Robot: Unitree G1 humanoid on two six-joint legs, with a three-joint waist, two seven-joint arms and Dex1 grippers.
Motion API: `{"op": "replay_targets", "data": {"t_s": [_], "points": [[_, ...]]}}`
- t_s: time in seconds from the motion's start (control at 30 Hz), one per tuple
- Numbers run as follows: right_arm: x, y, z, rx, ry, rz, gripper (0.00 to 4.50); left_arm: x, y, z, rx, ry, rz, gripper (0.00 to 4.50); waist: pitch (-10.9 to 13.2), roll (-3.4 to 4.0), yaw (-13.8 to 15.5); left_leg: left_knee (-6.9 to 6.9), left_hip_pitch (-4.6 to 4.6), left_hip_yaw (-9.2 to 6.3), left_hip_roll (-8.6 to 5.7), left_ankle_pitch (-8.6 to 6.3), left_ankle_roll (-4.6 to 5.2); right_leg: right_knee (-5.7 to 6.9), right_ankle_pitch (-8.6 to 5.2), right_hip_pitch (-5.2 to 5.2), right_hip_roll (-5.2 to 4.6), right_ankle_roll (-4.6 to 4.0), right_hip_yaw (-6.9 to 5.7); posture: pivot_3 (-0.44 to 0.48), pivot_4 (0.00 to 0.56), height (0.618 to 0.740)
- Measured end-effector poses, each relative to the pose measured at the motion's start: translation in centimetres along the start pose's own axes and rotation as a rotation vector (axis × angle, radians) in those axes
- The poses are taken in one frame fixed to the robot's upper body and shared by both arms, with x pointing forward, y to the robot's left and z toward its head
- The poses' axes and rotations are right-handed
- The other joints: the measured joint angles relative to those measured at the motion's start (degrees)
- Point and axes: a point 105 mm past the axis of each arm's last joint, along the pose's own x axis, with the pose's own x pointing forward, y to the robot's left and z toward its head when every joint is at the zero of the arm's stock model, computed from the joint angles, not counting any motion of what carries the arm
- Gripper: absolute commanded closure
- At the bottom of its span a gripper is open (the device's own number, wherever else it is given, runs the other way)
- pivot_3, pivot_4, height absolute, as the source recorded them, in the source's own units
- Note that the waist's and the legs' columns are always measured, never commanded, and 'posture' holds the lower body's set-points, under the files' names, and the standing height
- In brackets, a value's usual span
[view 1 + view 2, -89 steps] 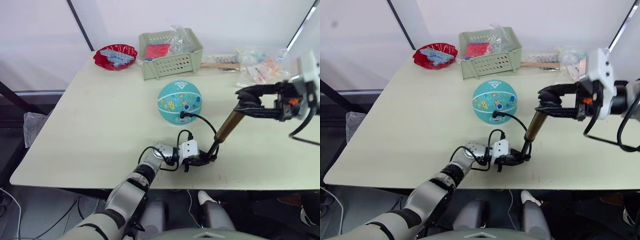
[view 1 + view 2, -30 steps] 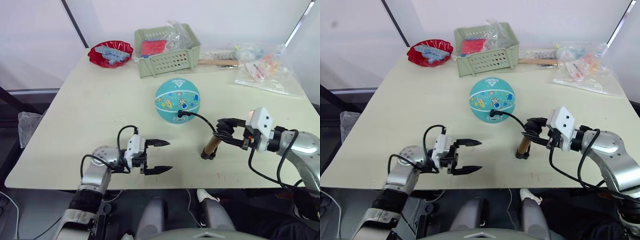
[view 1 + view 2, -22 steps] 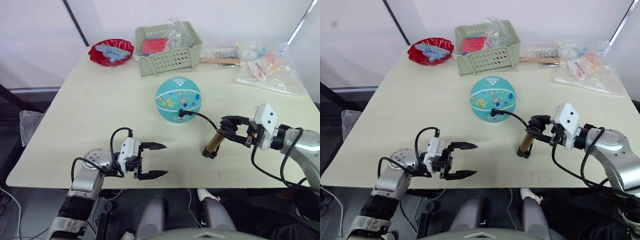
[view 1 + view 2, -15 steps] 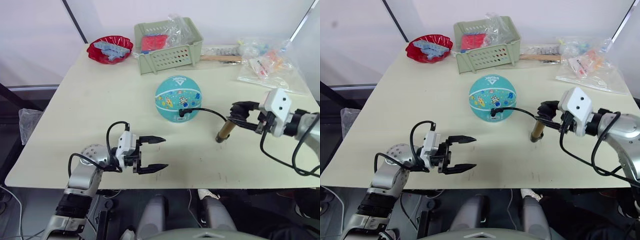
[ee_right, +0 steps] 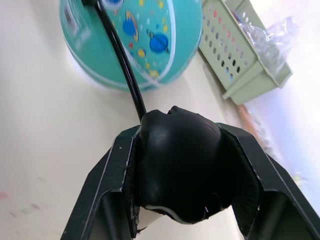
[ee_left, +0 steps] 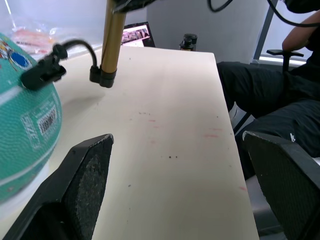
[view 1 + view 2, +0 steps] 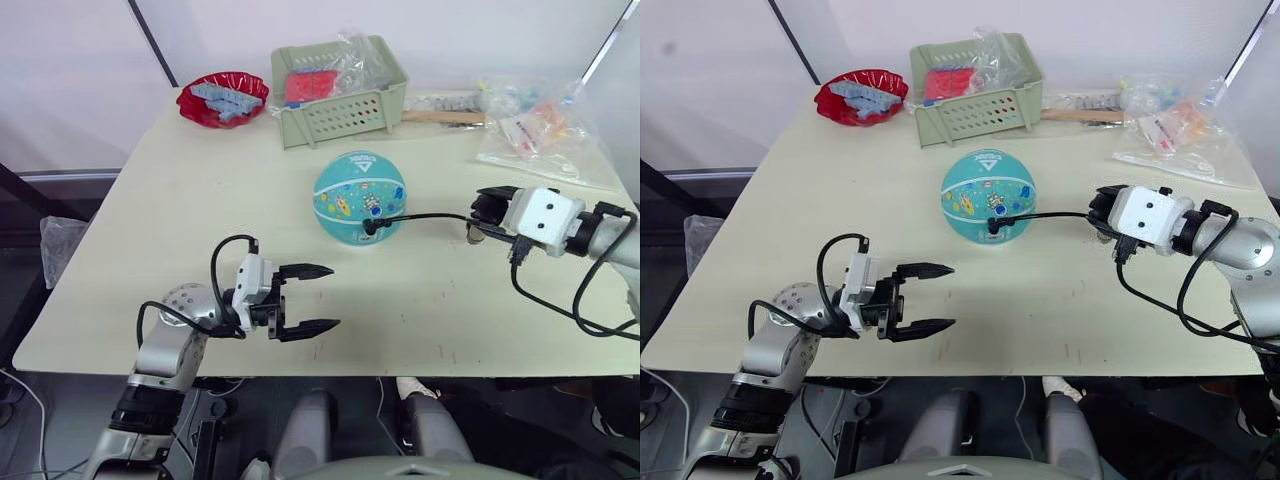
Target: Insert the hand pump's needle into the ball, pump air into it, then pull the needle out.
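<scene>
Gripping the hand pump (image 6: 112, 40) by its black end, the right gripper (image 7: 492, 212) holds it off to the right of the ball (image 7: 359, 197) on the table (image 7: 180, 220). Its hose (image 7: 430, 215) runs to the black fitting on the ball's near side, the needle hidden there. Near the front edge, the left gripper (image 7: 312, 298) hangs wide and empty.

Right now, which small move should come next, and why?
Probably draw the right gripper and pump further from the ball: the hose runs nearly straight, its fitting still at the ball. The open left gripper could steady the ball.
</scene>
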Motion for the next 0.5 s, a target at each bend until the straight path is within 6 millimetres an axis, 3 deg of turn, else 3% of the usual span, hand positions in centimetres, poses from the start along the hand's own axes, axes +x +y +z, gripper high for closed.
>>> {"op": "replay_targets", "data": {"t_s": [0.3,0.5], "points": [[1.4,2.7,-1.6,-0.285,0.026,0.076,2.56,-0.5,0.4,0.6,-0.001,-0.023,0.058,0.08,0.00,0.00,0.05,0.16,0.11,0.09,0.00,0.00,0.00,0.44,-0.02,-0.05,0.00,-0.02,0.11,0.000,0.150,0.736],[1.8,4.7,-2.4,-0.377,0.013,0.122,2.56,-0.5,0.5,0.8,-0.008,-0.031,0.080,0.08,0.00,-0.01,0.00,0.22,0.19,0.20,0.00,0.03,-0.03,0.66,-0.02,-0.12,0.01,-0.03,0.26,0.000,0.150,0.736]]}}
